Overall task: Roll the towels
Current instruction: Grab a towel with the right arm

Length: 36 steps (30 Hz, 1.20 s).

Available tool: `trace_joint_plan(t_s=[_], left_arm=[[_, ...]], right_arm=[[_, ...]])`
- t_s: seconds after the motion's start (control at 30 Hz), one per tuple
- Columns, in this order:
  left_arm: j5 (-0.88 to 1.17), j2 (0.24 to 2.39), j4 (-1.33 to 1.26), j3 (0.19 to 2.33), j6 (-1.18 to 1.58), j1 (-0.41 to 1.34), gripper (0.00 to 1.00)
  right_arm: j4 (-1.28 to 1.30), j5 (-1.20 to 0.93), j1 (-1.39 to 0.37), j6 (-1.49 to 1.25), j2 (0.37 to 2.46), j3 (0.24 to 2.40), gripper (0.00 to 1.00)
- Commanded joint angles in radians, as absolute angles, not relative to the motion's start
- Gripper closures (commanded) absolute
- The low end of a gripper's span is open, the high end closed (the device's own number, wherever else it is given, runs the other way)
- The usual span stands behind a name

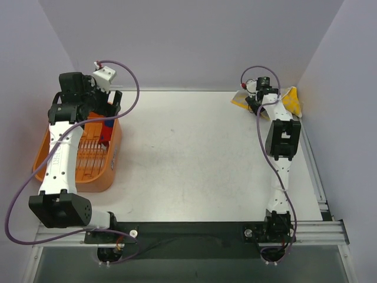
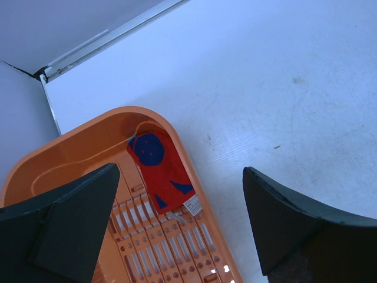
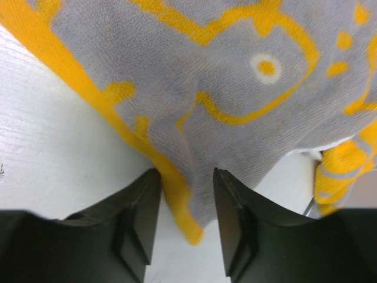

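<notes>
The left arm [image 1: 62, 156] reaches forward from its base along the left side of the table [image 1: 188, 153] and bends down over the far end of the orange tub [image 2: 70, 147]. The left gripper [image 2: 179, 177] hangs above the tub with its jaws spread wide, holding nothing. The red towel [image 2: 162, 168], printed with dark blue shapes, lies bunched against the tub's inner wall. The right arm [image 1: 283, 138] stretches almost straight to the far right corner, where the yellow towel [image 3: 177, 71] lies crumpled on the table. The right gripper [image 3: 185, 194] is low over it, jaws drawn in narrowly on either side of a hanging corner of the cloth. Whether they pinch it I cannot tell.
</notes>
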State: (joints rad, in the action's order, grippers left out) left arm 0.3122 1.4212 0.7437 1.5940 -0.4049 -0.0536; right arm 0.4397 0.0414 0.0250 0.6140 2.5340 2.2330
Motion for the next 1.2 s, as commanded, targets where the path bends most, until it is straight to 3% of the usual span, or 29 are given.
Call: trace_joint_plan(t_s=[0.0, 0.03, 0.1, 0.33, 0.47, 0.6, 0.7, 0.73, 0.8, 0.83, 0.93, 1.13, 1.17], left_arm=[[0.287, 1.381, 0.718, 1.585, -0.426, -0.048, 0.03], [0.287, 1.378, 0.718, 1.58, -0.425, -0.046, 0.03], [0.295, 1.376, 0.718, 1.577, -0.425, -0.043, 0.03], [0.362, 1.4, 0.718, 1.604, -0.39, -0.029, 0.03], [0.437, 1.424, 0.723, 1.617, -0.365, 0.029, 0.04], [0.381, 1.456, 0.723, 1.603, -0.339, 0.129, 0.05], [0.405, 1.512, 0.723, 1.62, -0.229, 0.147, 0.09], [0.451, 1.544, 0.724, 1.623, -0.203, 0.147, 0.1], [0.512, 1.569, 0.713, 1.614, -0.163, 0.152, 0.13], [0.559, 1.578, 0.704, 1.592, -0.149, 0.155, 0.14], [0.578, 1.554, 0.654, 1.536, -0.214, 0.211, 0.14], [0.584, 1.497, 0.659, 1.372, -0.538, 0.401, 0.14], [0.586, 1.502, 0.676, 1.35, -0.576, 0.432, 0.17]], right_arm=[[0.443, 0.054, 0.026, 0.724, 2.58, 2.197, 0.62], [0.445, 0.057, 0.022, 0.741, 2.58, 2.195, 0.8], [0.446, 0.057, 0.015, 0.776, 2.574, 2.184, 1.0], [0.589, -0.086, -0.032, 0.783, 2.384, 2.027, 1.0], [0.818, -0.28, -0.119, 0.629, 2.2, 1.913, 1.0], [0.888, -0.457, -0.233, 0.445, 2.028, 1.723, 1.0], [0.893, -0.648, -0.297, 0.256, 2.009, 1.689, 1.0], [0.914, -0.786, -0.302, 0.215, 2.02, 1.698, 0.97], [0.943, -0.937, -0.29, 0.163, 2.048, 1.727, 0.8], [0.946, -0.977, -0.279, 0.157, 2.037, 1.736, 0.66], [0.946, -0.921, -0.214, 0.227, 1.991, 1.735, 0.53], [0.951, -0.678, -0.003, 0.339, 1.931, 1.723, 0.54], [0.95, -0.626, 0.023, 0.374, 1.937, 1.723, 0.55]])
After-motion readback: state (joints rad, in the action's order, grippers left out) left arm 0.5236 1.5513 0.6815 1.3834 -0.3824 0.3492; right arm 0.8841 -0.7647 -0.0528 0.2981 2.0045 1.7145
